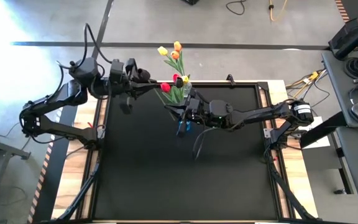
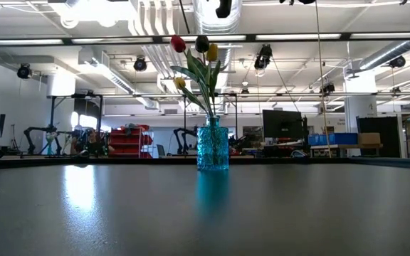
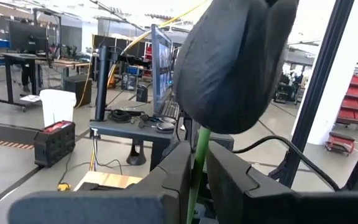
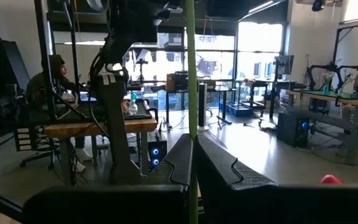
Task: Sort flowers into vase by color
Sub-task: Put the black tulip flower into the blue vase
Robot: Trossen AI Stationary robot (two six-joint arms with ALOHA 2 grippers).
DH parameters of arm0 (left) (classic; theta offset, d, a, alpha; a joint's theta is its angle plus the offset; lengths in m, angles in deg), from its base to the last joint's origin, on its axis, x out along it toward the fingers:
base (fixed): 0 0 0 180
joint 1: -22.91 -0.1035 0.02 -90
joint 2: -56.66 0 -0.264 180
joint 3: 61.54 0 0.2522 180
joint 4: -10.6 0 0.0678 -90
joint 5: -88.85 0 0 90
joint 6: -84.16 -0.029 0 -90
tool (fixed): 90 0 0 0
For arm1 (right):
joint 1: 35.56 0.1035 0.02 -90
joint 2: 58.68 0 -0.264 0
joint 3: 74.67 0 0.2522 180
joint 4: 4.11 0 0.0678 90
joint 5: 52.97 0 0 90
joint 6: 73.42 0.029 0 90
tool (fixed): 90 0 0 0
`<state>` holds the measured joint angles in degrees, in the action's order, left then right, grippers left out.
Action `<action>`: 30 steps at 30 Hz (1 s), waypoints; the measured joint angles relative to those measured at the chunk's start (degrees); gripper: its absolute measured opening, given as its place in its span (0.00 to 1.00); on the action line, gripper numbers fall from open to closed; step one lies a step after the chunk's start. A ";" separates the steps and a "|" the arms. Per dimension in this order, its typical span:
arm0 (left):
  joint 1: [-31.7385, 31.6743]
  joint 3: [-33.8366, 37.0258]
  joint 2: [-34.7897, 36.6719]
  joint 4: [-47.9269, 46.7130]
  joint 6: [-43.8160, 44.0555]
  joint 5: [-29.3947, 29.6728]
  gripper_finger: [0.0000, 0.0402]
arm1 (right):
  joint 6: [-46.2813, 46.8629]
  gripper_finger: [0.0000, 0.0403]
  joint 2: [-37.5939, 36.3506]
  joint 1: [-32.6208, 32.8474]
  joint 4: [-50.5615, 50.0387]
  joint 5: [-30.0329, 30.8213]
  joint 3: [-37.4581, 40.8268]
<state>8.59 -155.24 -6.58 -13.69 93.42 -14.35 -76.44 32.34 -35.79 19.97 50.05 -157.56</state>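
Note:
A blue glass vase [image 2: 213,148] stands on the black table and holds several tulips, with red [image 2: 179,44], dark [image 2: 202,44] and yellow [image 2: 212,52] heads. From above, the flowers [image 1: 178,81] cluster near the middle of the far edge. My left gripper [image 1: 157,85] is level, its fingers a little apart on either side of a green stem [image 3: 196,168], just under a dark tulip head [image 3: 235,62]. My right gripper [image 1: 180,111] is shut on a thin green stem [image 4: 191,93]. This seems to be the same stem, lower down. My left gripper has the stem running along the inner side of one finger [image 3: 180,174]; I cannot tell whether they touch. My right gripper pinches the stem [image 4: 191,140] between its two fingers, coming at it roughly level and lying across it. The stem stands upright, rising past the fingers and out of the picture.
Yellow and orange tulip heads [image 1: 171,52] show beyond the table's far edge. Wooden strips [image 1: 277,155] border the black table top. A person in dark clothes [image 4: 48,81] sits at a bench beyond the table. My left arm [image 4: 118,68] stands close in front of the right gripper.

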 joint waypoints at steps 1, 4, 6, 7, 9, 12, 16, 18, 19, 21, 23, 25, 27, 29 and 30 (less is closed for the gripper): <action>-0.06 -0.08 0.02 -0.03 -0.06 -0.03 0.09 | 0.00 0.02 0.00 0.00 0.03 0.00 0.00; -0.16 -0.18 0.00 -0.12 -0.34 -0.16 0.03 | 0.00 0.02 0.00 0.00 0.02 -0.02 0.00; -0.22 -0.18 0.00 -0.17 -0.42 -0.20 0.01 | 0.00 0.02 0.00 0.00 0.01 -0.04 0.00; -0.30 -0.18 0.00 -0.17 -0.43 -0.20 0.01 | 0.00 0.02 0.00 0.00 -0.03 -0.02 0.00; -0.52 -0.16 0.00 -0.40 -0.43 -0.23 0.00 | 0.79 0.02 -0.06 0.00 -0.34 0.05 0.00; -0.83 -0.19 0.00 -1.44 -0.91 -0.25 0.00 | 4.47 0.04 -0.79 -0.04 -3.09 0.38 -0.01; -0.97 -0.28 0.00 -2.41 -1.31 -0.22 0.00 | 8.01 0.11 -1.55 -0.15 -12.98 1.00 -2.44; -0.97 -0.18 -0.06 -3.36 -1.80 -0.01 0.00 | 9.33 0.16 -1.57 -0.15 -19.79 1.10 -5.16; -0.97 -0.18 -0.19 -3.89 -2.08 0.02 0.00 | 9.52 0.19 -1.57 -0.15 -23.14 1.11 -6.75; -0.97 -0.15 -0.41 -4.68 -2.42 0.06 0.00 | 9.59 0.24 -1.55 -0.15 -29.62 1.44 -10.28; -0.98 -0.13 -0.54 -5.60 -2.98 0.15 0.00 | 9.51 0.28 -1.55 -0.15 -35.42 2.01 -13.74; -1.08 0.04 -0.66 -6.17 -3.78 0.29 0.00 | 9.47 0.32 -1.51 -0.15 -41.01 2.01 -16.98; -1.27 0.98 -0.55 -6.25 -4.03 0.41 0.00 | 9.42 0.35 -1.51 -0.17 -45.82 1.99 -19.90; -1.64 2.34 -0.08 -5.34 -3.93 0.49 0.00 | 8.62 0.37 -1.51 -0.26 -49.78 1.99 -22.44; -1.75 3.14 0.37 -4.87 -3.97 0.51 0.00 | 8.12 0.38 -1.51 -0.28 -51.18 1.99 -23.48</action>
<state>6.84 -152.10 -6.21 -18.56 89.46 -13.84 -68.33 30.83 -36.07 -31.21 52.04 -181.03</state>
